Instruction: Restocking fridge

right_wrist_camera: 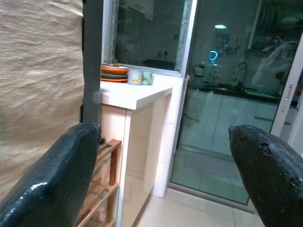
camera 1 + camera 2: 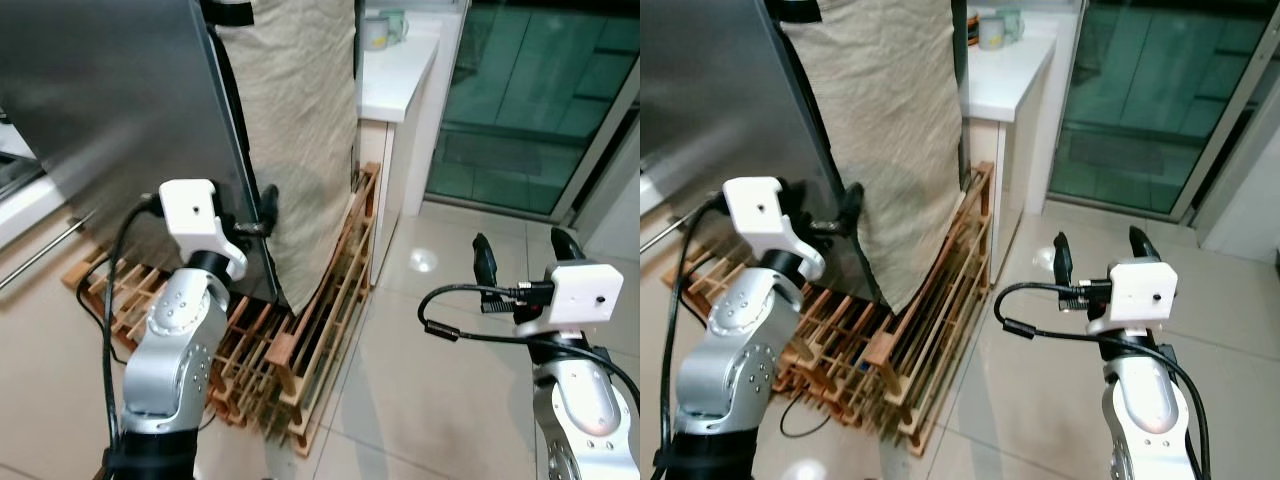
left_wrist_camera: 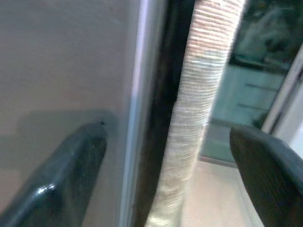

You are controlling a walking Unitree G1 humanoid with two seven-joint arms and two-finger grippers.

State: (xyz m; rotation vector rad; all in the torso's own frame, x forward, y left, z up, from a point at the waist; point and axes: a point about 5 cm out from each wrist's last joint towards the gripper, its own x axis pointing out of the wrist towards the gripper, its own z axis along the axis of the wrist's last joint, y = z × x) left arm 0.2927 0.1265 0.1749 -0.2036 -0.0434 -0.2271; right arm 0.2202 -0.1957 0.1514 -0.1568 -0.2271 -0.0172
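The grey steel fridge door (image 2: 110,110) fills the upper left. My left gripper (image 2: 258,222) is raised to the door's right edge and stands open. In the left wrist view the door edge (image 3: 142,94) runs between its two black fingers (image 3: 61,179), one on the door's face and one beyond it. A beige cloth (image 2: 300,130) hangs just past that edge, along the fridge's side. My right gripper (image 2: 522,252) is held open over the tiled floor at the right, with nothing between its fingers (image 1: 42,189).
A slatted wooden rack (image 2: 320,330) lies under and beside the fridge, with a black cable on the floor by it. Behind stands a white counter (image 2: 395,75) holding mugs (image 2: 383,30) and plates (image 1: 113,73). A glass sliding door (image 2: 530,100) closes the far right.
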